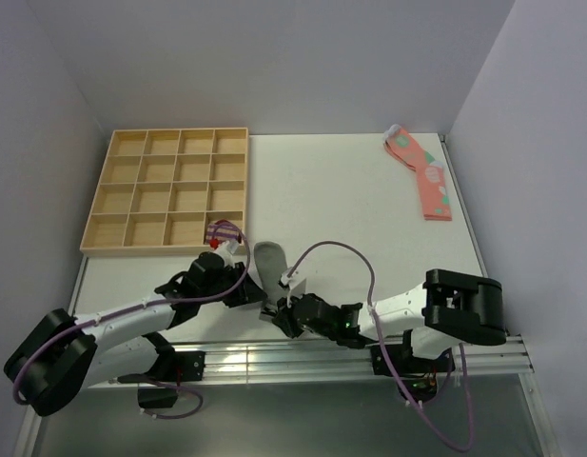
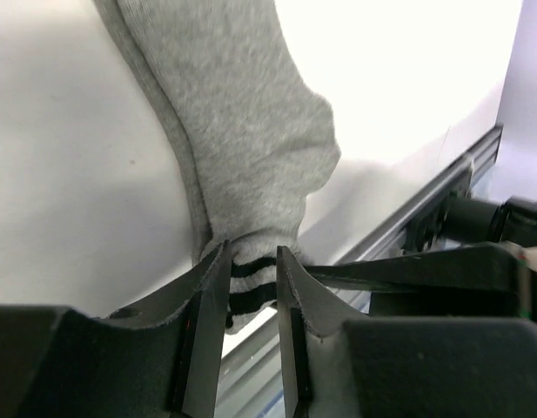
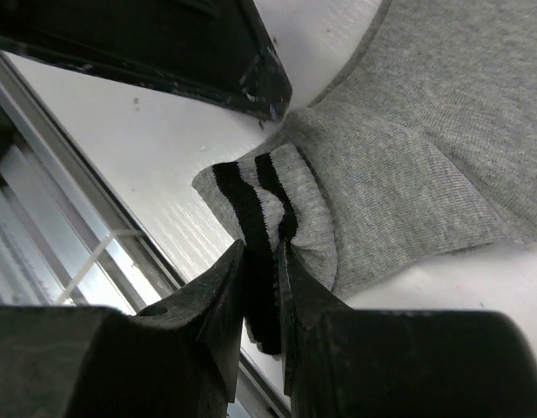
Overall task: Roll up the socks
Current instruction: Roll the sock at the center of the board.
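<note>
Bench edge: The aluminium rail (image 1: 312,354) runs along the near side of the bench (image 1: 350,209). Your work sits just beyond it, close to the arm bases.
Right end effector: Your right end effector (image 3: 261,251) is almost closed. Its jaws pinch the striped cuff, with the two dark bands bunched between them.
Left end effector: Your left end effector (image 2: 252,252) has its jaws a little apart with the same cuff between them. They seem to flank the knit rather than squeeze it, so count on the right side alone for the hold.
Grey sock: The grey sock (image 2: 242,131) lies flat on the bench with its cuff toward you beside the rail. The heel is just past the jaws and the foot stretches away. No turn of a roll shows yet.
Step in hand: This reads as the very start of the roll, with the cuff end gathered and gripped and nothing wound.
Next move: You likely need to fold the pinched cuff over onto the heel, then carry on toward the toe with tight turns. The left jaws should either clear the cuff or press the foot flat so the knit does not slide. Take care the cuff does not drag over the rail.
Sock bundle: A small purple-striped sock bundle (image 1: 220,231) sits just beyond the left wrist, seemingly in the tray's near right corner compartment.
Tray: The wooden divided tray (image 1: 150,249) stands at the far left.
Pink socks: The pink spotted socks (image 1: 423,173) lie at the far right corner, well apart from your work.
</note>
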Robot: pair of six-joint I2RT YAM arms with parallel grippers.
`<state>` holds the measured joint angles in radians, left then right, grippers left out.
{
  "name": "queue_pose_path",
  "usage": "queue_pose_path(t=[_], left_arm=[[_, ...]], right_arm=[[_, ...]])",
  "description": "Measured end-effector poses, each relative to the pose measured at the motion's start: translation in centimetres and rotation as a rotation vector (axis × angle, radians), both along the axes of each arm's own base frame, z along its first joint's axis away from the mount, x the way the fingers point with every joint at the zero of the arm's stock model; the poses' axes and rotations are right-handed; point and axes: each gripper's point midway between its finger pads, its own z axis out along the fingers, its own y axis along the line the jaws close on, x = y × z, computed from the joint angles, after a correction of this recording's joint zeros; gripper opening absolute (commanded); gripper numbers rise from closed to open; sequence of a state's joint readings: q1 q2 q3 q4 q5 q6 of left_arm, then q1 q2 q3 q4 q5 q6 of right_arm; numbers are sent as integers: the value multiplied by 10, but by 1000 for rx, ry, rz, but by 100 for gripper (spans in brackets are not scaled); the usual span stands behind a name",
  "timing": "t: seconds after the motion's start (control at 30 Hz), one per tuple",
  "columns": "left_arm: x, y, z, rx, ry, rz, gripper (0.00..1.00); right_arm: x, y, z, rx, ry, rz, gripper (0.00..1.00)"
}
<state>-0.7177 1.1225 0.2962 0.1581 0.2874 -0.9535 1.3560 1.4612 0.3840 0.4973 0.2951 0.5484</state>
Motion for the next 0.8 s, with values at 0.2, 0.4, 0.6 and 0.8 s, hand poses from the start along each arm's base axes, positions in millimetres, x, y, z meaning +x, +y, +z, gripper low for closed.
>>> queue_pose_path(t=[0.2,0.4,0.6,0.8], left_arm=[[12,10,6,12,-87,78,33],[8,8,-2,48,-141,85,33],[-1,-9,6,36,-239,61,33],[1,-6,1,50,-292,91,33]], right_arm=[[0,9,2,29,115,41,19],[-1,7,3,51,273,95,20],[-1,-7,4,64,481,129,20],[-3,-17,5,54,647,153,20]])
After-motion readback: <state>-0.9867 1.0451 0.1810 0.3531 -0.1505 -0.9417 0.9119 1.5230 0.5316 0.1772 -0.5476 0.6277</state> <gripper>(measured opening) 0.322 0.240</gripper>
